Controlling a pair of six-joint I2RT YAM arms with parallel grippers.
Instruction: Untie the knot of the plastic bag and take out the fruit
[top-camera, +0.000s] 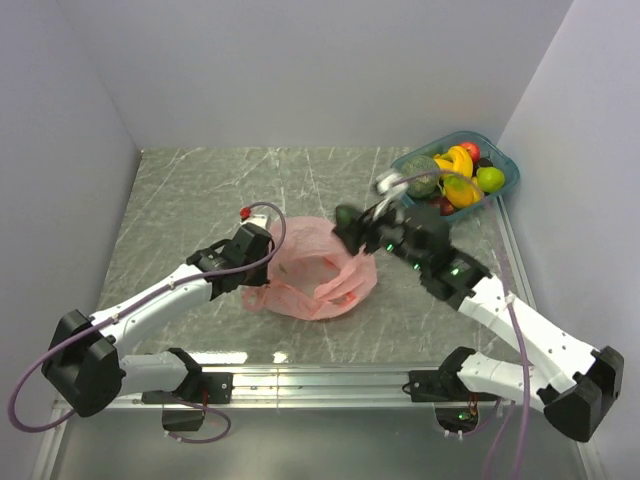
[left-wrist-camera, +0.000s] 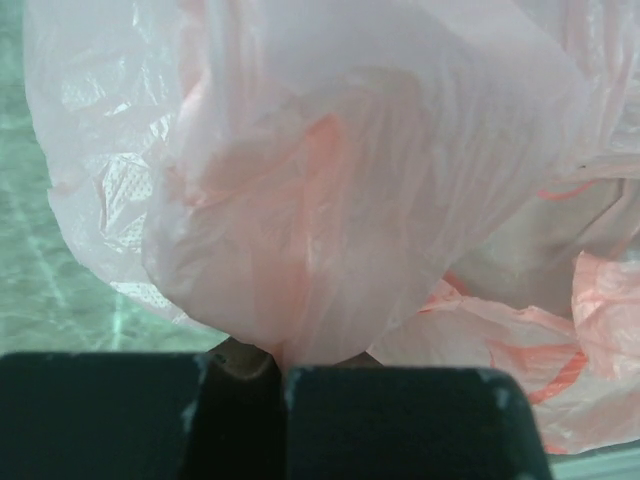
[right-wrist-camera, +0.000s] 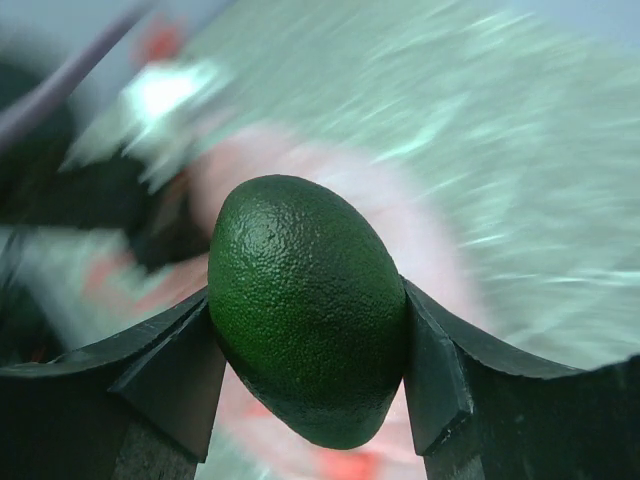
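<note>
- Left end effector (left-wrist-camera: 283, 388) closed, pinching plastic bag (left-wrist-camera: 330, 200) at its tips.
- Right end effector (right-wrist-camera: 305, 325) clamped on dark green fruit (right-wrist-camera: 300, 280), bag just beneath.
- Taking-out step; next, probably carry toward teal tray (top-camera: 505, 158) beyond it.

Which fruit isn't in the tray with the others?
The dark green one: the right end effector grips it by the pink bag; the other fruits fill the teal tray.
</note>
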